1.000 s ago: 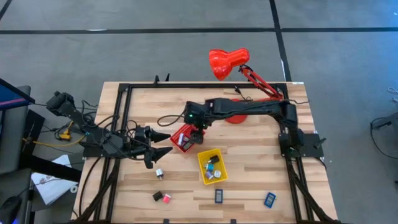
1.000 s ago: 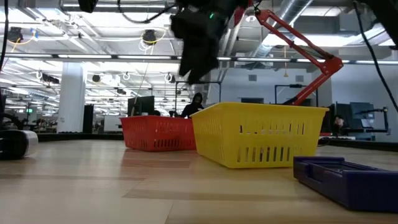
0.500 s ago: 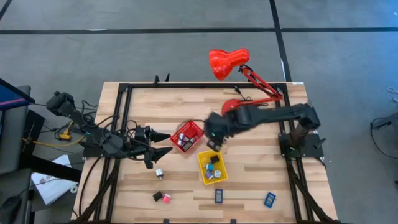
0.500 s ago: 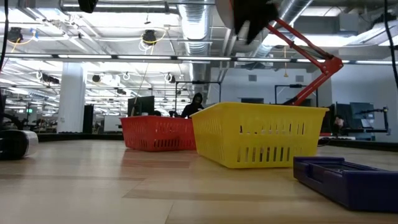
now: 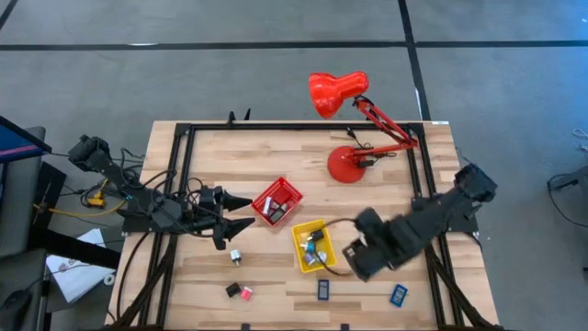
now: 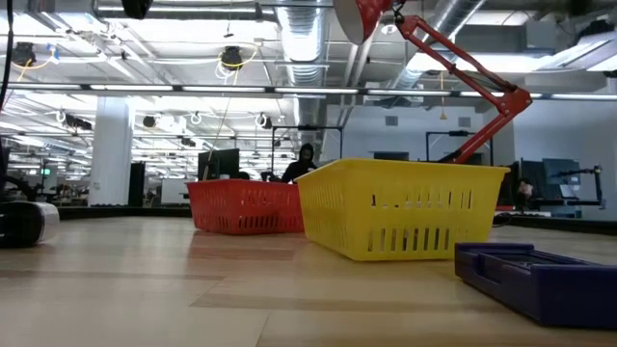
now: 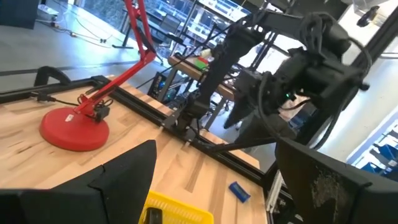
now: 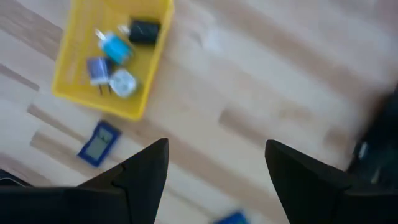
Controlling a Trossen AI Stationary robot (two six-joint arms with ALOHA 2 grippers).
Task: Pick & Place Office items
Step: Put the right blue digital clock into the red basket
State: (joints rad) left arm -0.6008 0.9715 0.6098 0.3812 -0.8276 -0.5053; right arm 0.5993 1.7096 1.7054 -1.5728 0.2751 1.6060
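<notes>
Approx. half done: yellow tray [image 5: 313, 245] and red tray [image 5: 277, 202] loaded; five-odd items [image 5: 239, 291] left. Both grippers, right [image 5: 352, 267] and left [image 5: 241, 212], spread, empty.

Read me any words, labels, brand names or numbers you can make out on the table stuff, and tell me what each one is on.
None can be read.
Flat blue rectangle with a pale panel: markings too blurred.
Items in the yellow plastic tray: any print too small.
</notes>
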